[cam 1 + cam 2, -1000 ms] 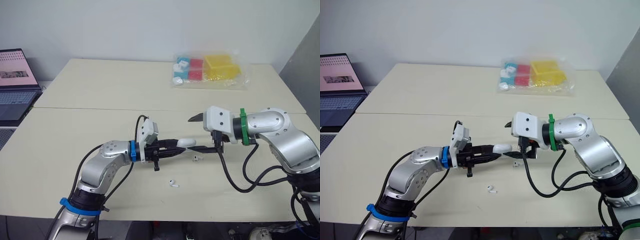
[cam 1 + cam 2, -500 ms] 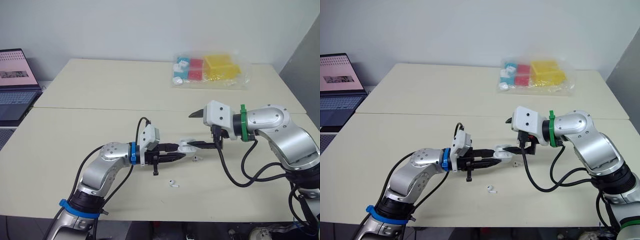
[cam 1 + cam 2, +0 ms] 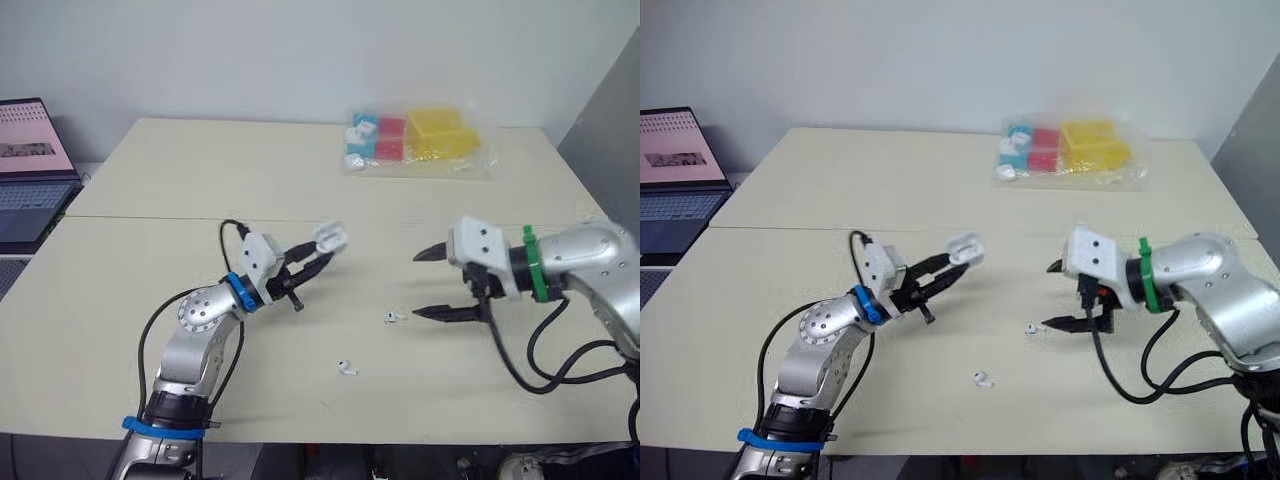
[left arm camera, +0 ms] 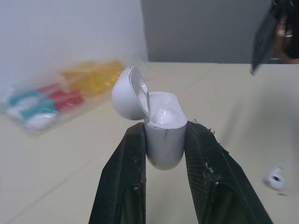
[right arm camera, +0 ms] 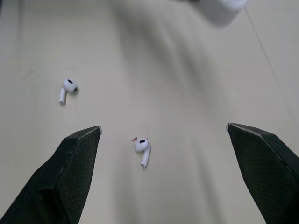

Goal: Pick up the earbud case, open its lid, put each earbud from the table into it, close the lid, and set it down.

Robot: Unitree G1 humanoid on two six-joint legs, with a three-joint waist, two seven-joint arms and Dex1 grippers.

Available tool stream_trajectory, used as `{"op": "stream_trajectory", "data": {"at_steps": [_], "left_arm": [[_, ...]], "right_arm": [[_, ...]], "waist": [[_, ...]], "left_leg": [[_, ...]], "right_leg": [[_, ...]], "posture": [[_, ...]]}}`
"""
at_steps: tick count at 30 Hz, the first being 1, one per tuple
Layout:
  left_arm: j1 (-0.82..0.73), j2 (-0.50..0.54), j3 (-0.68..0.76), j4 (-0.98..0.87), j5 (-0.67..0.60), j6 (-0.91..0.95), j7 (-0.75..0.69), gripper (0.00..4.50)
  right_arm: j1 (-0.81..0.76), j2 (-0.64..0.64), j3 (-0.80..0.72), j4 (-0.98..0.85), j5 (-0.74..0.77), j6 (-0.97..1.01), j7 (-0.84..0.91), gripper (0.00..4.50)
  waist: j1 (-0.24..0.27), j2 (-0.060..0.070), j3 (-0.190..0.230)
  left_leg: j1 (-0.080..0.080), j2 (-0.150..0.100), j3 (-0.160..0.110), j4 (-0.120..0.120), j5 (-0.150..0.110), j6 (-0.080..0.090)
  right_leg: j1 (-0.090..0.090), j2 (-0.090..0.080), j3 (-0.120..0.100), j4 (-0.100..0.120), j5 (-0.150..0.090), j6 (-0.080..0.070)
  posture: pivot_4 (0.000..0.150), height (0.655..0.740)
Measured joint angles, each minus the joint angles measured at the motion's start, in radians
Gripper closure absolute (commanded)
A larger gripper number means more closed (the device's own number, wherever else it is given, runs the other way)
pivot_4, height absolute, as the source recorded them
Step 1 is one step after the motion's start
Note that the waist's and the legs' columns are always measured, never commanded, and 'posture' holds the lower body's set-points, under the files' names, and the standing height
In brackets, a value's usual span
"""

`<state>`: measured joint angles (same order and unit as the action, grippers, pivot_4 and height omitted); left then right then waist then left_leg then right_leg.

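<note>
Head stereo high, facing down; wrist cams close; table (image 3: 200, 170) shared.

Bare table (image 3: 120, 290) lies around the earbuds (image 3: 392, 316); bag (image 3: 415, 140) well apart.

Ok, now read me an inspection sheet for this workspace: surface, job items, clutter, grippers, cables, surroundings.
Surface: beige table, two tops with a seam.
Job's things: earbud case, lid open, in left gripper; first earbud and second earbud lying on table.
Clutter: clear bag of coloured blocks at far edge.
Grippers: left gripper shut on earbud case, raised; right gripper open beside first earbud.
Cables: black cables looping off both arms.
Surroundings: laptop to the left, pale wall.
</note>
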<state>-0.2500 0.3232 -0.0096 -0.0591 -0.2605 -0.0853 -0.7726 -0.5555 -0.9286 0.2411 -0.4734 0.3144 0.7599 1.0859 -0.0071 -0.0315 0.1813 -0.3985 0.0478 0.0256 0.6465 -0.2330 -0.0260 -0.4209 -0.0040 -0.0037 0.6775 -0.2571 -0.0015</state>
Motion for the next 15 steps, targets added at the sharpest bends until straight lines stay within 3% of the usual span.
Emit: {"op": "stream_trajectory", "data": {"at_steps": [8, 15], "left_arm": [[0.051, -0.028, -0.001, 0.033, 0.060, -0.090, 0.108, 3.70], [0.052, -0.028, -0.005, 0.019, 0.060, -0.056, 0.117, 3.70]], "right_arm": [[0.007, 0.156, 0.191, 0.145, -0.141, -0.067, -0.083, 0.00], [0.014, 0.175, 0.213, 0.265, -0.215, -0.132, -0.085, 0.00]], "waist": [[0.003, -0.001, 0.000], [0.004, -0.001, 0.000]], "left_leg": [[0.000, -0.001, 0.000, 0.001, 0.000, 0.000], [-0.001, -0.001, 0.000, 0.000, 0.000, 0.000]], "right_leg": [[0.000, 0.001, -0.002, 0.001, 0.000, 0.000], [0.000, 0.002, -0.003, -0.001, 0.000, 0.001]], "posture": [[0.150, 0.7389], [0.150, 0.7389]]}}
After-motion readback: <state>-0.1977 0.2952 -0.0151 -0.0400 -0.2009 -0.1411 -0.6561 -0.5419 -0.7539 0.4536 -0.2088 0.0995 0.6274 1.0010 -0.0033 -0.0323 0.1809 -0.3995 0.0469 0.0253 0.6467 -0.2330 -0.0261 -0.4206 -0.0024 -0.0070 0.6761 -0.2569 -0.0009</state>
